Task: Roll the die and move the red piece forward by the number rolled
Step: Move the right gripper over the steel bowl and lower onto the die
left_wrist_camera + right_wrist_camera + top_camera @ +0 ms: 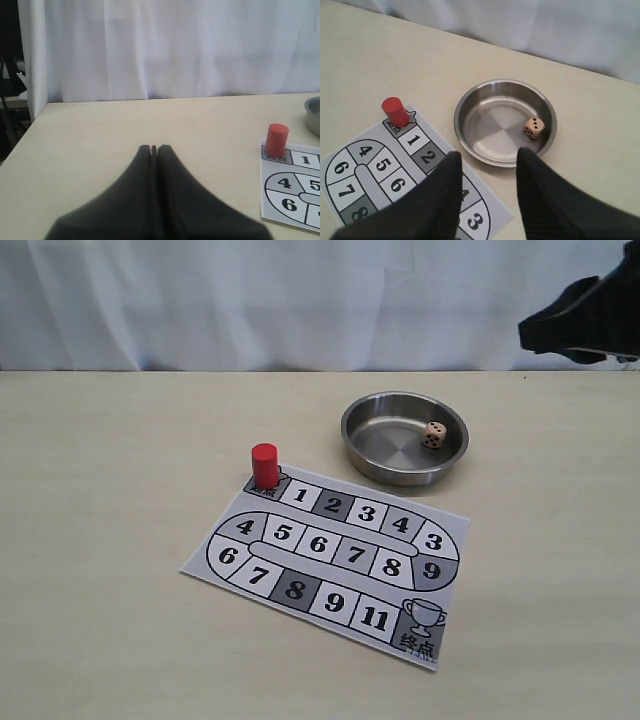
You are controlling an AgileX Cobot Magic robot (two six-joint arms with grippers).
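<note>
The bench [120, 540] carries a numbered game board [318, 543] towards its front edge. A steel bowl [400, 472] sits behind it, nearer the back right corner. The right jaws are apart and empty, and the left jaws are pressed together. The red piece [264, 465] stands upright on the board's start square. The die [434, 434] lies inside the bowl.

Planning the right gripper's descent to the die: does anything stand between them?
Nothing visible does. The right gripper is open, and the die lies uncovered in the steel bowl, close to its wall.
</note>
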